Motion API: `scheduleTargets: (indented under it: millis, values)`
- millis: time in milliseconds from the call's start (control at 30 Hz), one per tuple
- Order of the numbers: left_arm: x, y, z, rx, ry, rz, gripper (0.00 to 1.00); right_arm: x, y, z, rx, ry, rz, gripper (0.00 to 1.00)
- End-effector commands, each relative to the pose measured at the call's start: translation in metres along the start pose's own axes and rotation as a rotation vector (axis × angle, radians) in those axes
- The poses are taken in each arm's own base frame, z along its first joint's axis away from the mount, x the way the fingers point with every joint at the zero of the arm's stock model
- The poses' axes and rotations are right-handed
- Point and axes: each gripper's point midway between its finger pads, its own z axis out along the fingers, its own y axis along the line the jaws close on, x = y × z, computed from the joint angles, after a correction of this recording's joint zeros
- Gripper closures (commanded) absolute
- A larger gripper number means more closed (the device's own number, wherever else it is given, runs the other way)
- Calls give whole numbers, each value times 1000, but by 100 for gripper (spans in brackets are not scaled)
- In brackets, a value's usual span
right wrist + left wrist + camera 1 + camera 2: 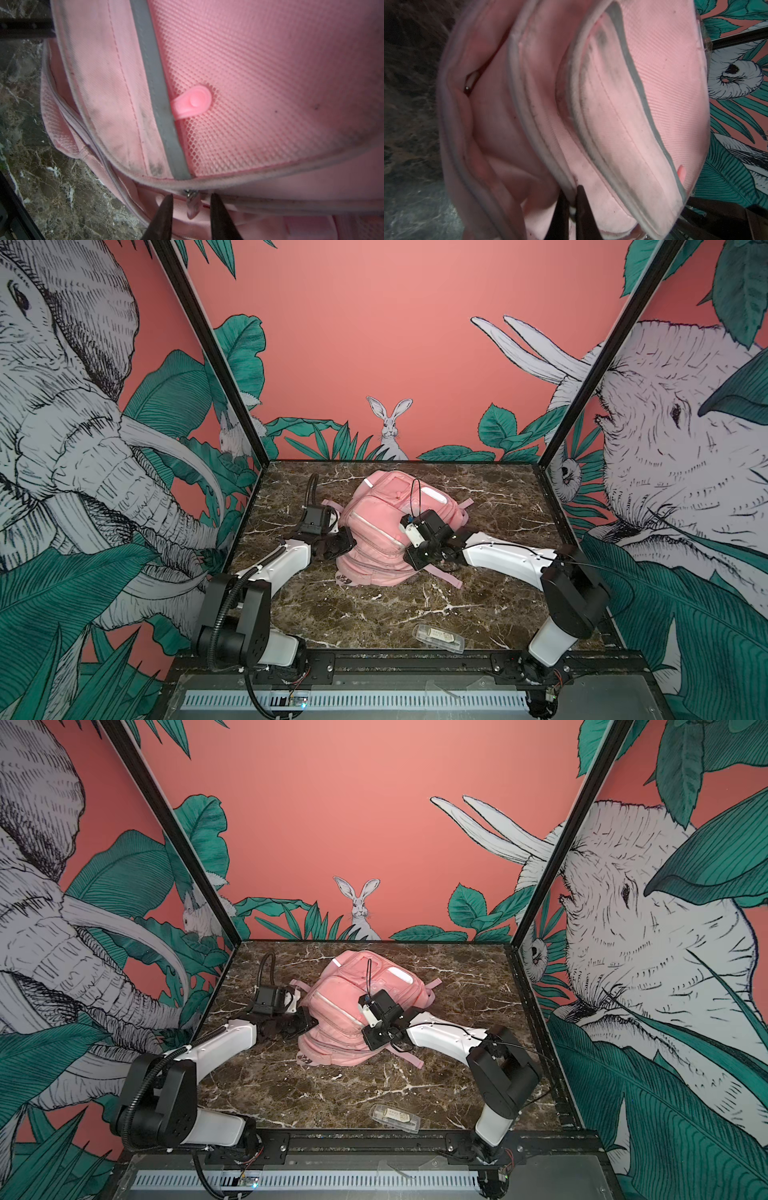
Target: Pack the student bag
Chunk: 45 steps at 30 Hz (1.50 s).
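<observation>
The student bag [382, 522] [336, 998], a soft pink backpack with silver strips, lies in the middle of the marble table in both top views. My left gripper [345, 545] [574, 199] is at the bag's left side, shut on a grey-piped fabric edge of it. My right gripper [411, 562] [192, 209] presses against the bag's right front. Its jaws stand apart on either side of a small zipper pull [192, 205], with a gap on each side. A pink rubber tab [193, 101] sits on the mesh panel further along.
A clear plastic case [438, 638] [395, 1117] lies near the front edge of the table [353, 614]. A pink strap [446, 576] trails from the bag toward the right arm. Printed walls close the back and both sides.
</observation>
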Motion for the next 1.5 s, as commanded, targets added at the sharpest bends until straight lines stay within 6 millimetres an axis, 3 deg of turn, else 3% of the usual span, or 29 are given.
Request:
scheduleTargets:
  millis: [0,233,433,567,700,833,933,1100,1300,1467]
  values:
    - [-2,-12,-3,42,-20,20,100,-1,1,2,21,-5,-16,78]
    - [0,-17,0,53,-14,21,100,1,10,-4,27,-2,-36,94]
    - [1,-21,3,59,-16,20,100,1,22,-11,28,4,-41,97]
    - [4,-29,6,76,-14,20,100,-4,41,-10,-2,8,-26,96]
    - [8,-36,9,82,-15,27,100,-15,68,-3,-55,-1,-4,96]
    - [13,-41,12,89,-12,29,100,-41,101,6,-111,-26,28,96]
    - [15,-44,12,91,-12,30,100,-58,111,13,-113,-46,65,96]
    - [19,-38,5,70,-28,29,100,-75,92,21,0,-76,109,96]
    - [32,-24,-3,46,-44,6,100,-70,51,25,49,-53,179,97]
    - [50,-21,0,53,-30,-8,100,-64,20,13,89,-58,202,97]
